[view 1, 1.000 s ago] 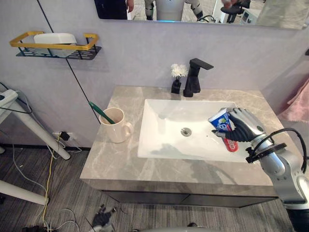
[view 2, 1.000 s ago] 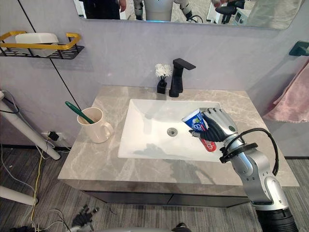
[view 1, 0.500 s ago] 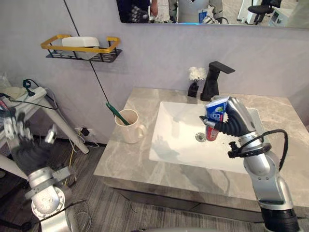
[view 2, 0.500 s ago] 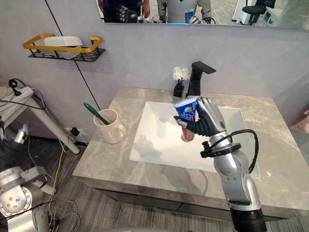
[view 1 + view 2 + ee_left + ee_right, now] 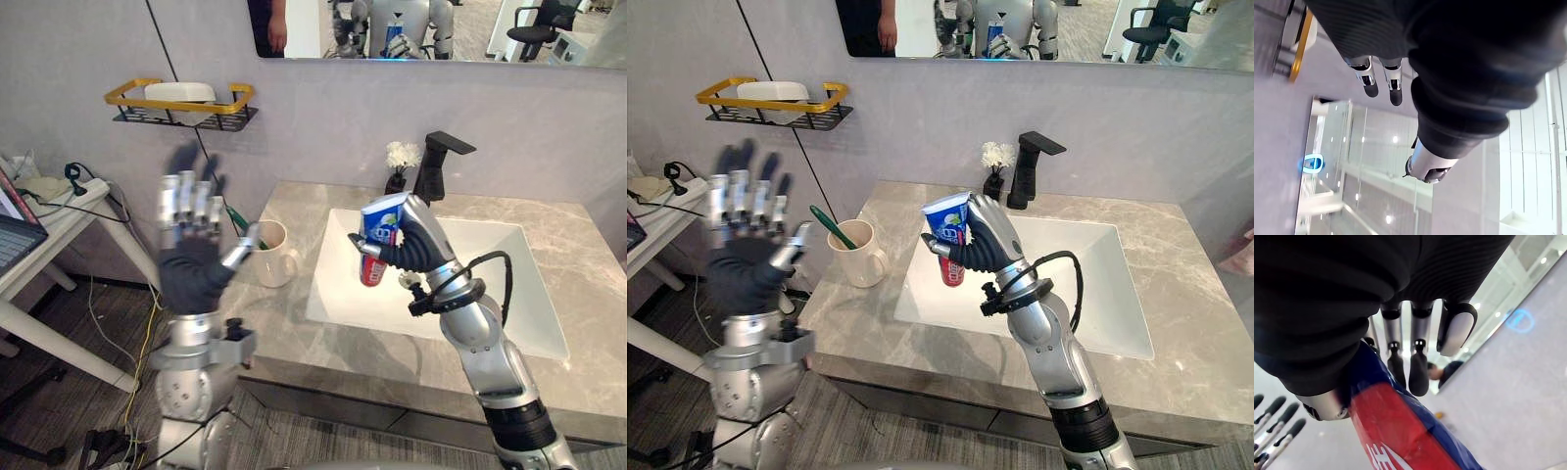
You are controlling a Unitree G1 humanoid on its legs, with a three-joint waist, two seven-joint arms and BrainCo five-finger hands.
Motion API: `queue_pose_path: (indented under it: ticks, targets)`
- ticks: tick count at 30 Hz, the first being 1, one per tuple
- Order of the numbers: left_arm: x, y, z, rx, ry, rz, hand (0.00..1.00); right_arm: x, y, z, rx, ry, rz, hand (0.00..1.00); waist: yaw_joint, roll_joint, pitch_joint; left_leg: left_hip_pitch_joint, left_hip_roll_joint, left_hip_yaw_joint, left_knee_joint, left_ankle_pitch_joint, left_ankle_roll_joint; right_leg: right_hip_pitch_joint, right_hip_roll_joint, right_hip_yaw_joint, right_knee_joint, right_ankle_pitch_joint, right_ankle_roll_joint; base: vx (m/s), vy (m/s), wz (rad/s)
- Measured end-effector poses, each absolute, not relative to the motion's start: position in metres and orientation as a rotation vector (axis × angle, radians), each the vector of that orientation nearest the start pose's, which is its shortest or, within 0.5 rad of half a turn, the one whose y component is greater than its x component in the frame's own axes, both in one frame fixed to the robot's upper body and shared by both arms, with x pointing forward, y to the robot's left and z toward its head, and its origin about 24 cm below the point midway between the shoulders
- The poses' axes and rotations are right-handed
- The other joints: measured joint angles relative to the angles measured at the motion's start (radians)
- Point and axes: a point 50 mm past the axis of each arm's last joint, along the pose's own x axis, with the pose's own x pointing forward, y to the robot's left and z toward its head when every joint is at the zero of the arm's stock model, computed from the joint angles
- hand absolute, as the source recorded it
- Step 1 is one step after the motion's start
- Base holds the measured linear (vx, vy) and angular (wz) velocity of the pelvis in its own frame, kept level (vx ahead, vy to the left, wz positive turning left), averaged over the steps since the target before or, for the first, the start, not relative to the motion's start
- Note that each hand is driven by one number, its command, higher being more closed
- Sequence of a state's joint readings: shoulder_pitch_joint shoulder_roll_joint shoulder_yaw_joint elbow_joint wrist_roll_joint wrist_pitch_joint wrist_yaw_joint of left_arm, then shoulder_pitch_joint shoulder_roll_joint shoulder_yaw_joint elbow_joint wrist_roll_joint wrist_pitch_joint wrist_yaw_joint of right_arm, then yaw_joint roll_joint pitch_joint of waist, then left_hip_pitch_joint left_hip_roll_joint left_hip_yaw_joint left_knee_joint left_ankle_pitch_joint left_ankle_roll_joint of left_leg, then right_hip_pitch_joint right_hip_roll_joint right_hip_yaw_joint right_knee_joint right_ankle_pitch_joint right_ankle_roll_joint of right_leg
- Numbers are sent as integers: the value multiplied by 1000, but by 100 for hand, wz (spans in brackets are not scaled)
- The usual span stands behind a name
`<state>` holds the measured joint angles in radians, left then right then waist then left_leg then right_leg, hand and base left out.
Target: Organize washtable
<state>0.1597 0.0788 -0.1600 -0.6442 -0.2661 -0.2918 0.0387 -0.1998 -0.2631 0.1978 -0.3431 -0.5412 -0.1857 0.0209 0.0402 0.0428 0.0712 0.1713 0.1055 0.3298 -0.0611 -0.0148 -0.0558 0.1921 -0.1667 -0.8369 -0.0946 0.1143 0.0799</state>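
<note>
- A grey marble worktop [image 5: 294, 333] with a white sink [image 5: 534, 304] is set against a wall.
- Left eye view: a toothpaste tube [image 5: 377, 240] is gripped near upright by the right hand [image 5: 419, 245] above the sink's left edge.
- Right eye view: the mug [image 5: 858, 260] with a toothbrush [image 5: 830, 227] stands at the worktop's left edge, left of the tube; the left hand [image 5: 747, 274] is raised nearer it.
- Left wrist view: fingers [image 5: 1369, 78] are held straight, empty.
- Right wrist view: fingers [image 5: 1418, 367] are curled round the tube.
- A second ago the tube was held over the sink's right edge, the left hand low.
</note>
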Motion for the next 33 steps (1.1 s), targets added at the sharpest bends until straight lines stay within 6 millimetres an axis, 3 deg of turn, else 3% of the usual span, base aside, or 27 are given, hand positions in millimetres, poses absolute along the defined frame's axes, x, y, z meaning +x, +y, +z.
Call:
queue_pose_path:
  ticks: [8, 13, 20, 21, 33]
  targets:
    - [194, 105, 171, -325, -701, -334, 0, 254, -95, 178, -756, -800, 243, 100, 3, 0, 0, 2, -1, 0, -2, 1, 0, 0, 1, 1, 0, 0, 0, 19, 13, 0]
    - [194, 81, 176, -225, -732, -445, 0, 257, -88, 176, -759, -799, 276, 100, 2, -2, 1, 8, -1, 2, -5, 1, 0, 2, 2, 4, -1, 0, 0, 22, 17, -1]
    - [196, 72, 175, -174, -734, -473, 0, 258, -86, 175, -741, -793, 293, 100, 0, -17, 11, 13, -1, 4, -7, 1, -1, 4, 5, 11, -2, 0, 0, 13, 15, -2]
    - [196, 71, 175, -172, -734, -473, 100, 259, -85, 175, -740, -794, 297, 100, -1, -19, 12, 14, -1, 5, -7, 1, -1, 3, 5, 12, -3, 0, 0, 0, 0, 0]
    - [203, 65, 182, -170, -765, -469, 100, 260, -78, 174, -746, -798, 348, 100, -2, -21, 13, 10, -2, 6, -8, 1, -1, -2, 5, 13, -3, 1, 0, 0, 0, 0]
